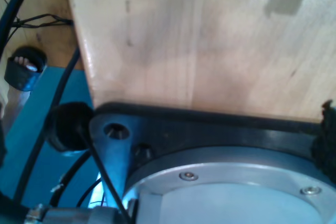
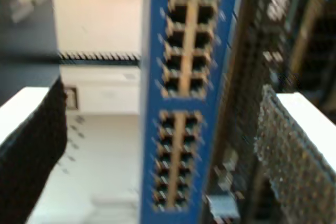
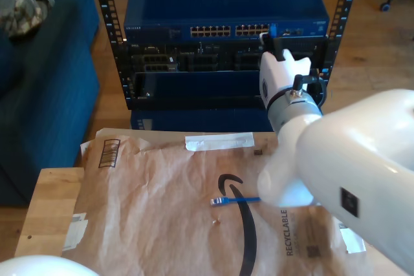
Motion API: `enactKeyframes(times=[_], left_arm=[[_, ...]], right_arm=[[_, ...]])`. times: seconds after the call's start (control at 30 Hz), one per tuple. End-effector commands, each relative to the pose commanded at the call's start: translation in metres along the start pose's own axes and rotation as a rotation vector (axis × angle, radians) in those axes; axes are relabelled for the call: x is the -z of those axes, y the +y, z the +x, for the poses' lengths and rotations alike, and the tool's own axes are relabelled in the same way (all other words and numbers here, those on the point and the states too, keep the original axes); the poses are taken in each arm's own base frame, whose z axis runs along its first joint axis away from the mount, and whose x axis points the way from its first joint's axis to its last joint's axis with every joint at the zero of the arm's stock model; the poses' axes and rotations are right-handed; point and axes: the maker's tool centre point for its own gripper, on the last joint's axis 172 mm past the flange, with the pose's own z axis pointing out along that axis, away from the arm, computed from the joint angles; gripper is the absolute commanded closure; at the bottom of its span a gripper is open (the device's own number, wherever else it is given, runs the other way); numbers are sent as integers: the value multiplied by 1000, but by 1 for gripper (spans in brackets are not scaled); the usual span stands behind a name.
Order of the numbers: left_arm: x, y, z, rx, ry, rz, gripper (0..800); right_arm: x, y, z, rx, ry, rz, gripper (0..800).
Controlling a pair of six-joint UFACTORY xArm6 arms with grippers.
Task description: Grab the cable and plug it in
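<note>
My second gripper point(image 3: 275, 43), jaws apart and empty, faced the switch point(image 2: 184, 98); the cable point(image 3: 234, 200) lay behind it on the desk point(image 3: 48, 208).

This looks like a lab or office test corner set up for network hardware. A low open equipment rack point(image 3: 223, 43) stands on a wooden floor point(image 3: 362, 24), its perforated black rails holding a blue network switch point(image 3: 223, 6) with rows of ports, and darker server units beneath it. In front sits a wooden bench point(image 3: 48, 208) covered with a flattened brown paper mailer point(image 3: 174, 198). A blue upholstered seat point(image 3: 45, 75) stands at the exterior view's left, beside the rack.
</note>
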Motion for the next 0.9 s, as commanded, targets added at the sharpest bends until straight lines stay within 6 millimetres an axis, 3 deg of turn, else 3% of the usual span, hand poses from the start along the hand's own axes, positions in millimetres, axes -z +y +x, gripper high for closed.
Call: enactKeyframes(times=[0.1,0.23,0.4,0.47,0.7,0.9], left_arm=[[0,0,0,0,0,0,0],[0,0,0,0,0,0,0],[0,0,0,0,0,0,0],[0,0,0,0,0,0,0],[0,0,0,1,0,-1,0],[0,0,0,0,0,0,0]], right_arm=[[3,-2,18,53,-37,-64,193],[12,6,71,115,-20,-201,138],[31,35,128,268,-7,-392,3],[41,44,150,317,8,-429,3],[90,74,268,441,142,-536,3],[120,95,317,517,183,-607,3]])
